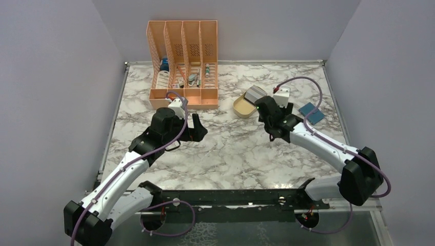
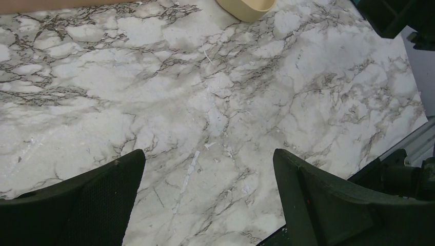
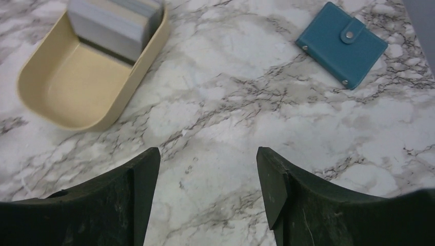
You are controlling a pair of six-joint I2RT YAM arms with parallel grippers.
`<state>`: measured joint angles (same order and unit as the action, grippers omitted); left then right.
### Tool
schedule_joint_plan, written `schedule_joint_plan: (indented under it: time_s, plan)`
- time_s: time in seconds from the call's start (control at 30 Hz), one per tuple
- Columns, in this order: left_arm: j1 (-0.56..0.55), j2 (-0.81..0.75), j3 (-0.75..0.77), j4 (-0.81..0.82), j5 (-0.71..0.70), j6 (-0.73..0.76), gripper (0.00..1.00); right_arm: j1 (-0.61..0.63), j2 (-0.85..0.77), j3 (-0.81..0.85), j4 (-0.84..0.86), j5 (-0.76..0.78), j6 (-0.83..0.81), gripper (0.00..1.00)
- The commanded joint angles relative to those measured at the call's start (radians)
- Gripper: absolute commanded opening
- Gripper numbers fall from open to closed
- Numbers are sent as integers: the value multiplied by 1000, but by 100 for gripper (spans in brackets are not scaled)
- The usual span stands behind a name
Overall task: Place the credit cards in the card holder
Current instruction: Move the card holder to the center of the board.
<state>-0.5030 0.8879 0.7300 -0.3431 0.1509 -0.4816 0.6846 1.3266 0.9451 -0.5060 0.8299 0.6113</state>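
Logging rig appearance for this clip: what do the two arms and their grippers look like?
Both arms alike: the left arm and right arm have white link shells between bulky black joints. A purple cable loops along each, past a white wrist block. The left gripper and right gripper carry two matte black wedge-shaped fingers with finely textured faces.

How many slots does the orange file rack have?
4 in the orange rack, side by side from left to right. The leftmost holds a blue-and-white bottle; the other three hold small items too small to identify.
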Motion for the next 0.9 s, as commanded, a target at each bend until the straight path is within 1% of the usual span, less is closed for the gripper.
schedule_joint_plan:
  time_s: [0.0, 0.13, 0.2, 0.27, 0.37, 0.4, 0.43, 0.47, 0.5, 0.67, 0.77, 0.87]
  plan:
    - [6, -45, 6, -11, -29, -10, 99, -162, 36, 38, 101, -104, -33, 69]
    - [6, -72, -1, -8, -30, -14, 99, -329, 83, 57, 170, -194, -77, 68]
    - [6, -82, -1, -6, -33, -14, 99, -421, 120, 86, 169, -234, -70, 68]
    - [6, -91, -3, -3, -33, -13, 99, -496, 154, 106, 181, -249, -68, 68]
    - [6, -103, -5, -2, -33, -12, 99, -601, 210, 129, 215, -317, -67, 69]
    - [6, -105, -6, -2, -34, -11, 99, -630, 232, 139, 226, -345, -67, 72]
    - [6, -109, -6, -3, -36, -10, 99, -657, 257, 153, 225, -376, -64, 79]
    - [6, -111, -6, -3, -38, -11, 99, -682, 284, 166, 220, -399, -62, 84]
    - [6, -113, -7, -4, -41, -12, 99, -704, 306, 177, 220, -415, -62, 85]
    - [6, -133, -12, -3, -42, -18, 99, -795, 429, 227, 216, -451, -62, 87]
    - [6, -134, -13, -4, -45, -19, 99, -814, 488, 275, 205, -464, -81, 87]
    - [4, -131, -13, -4, -46, -20, 99, -816, 519, 310, 187, -447, -85, 89]
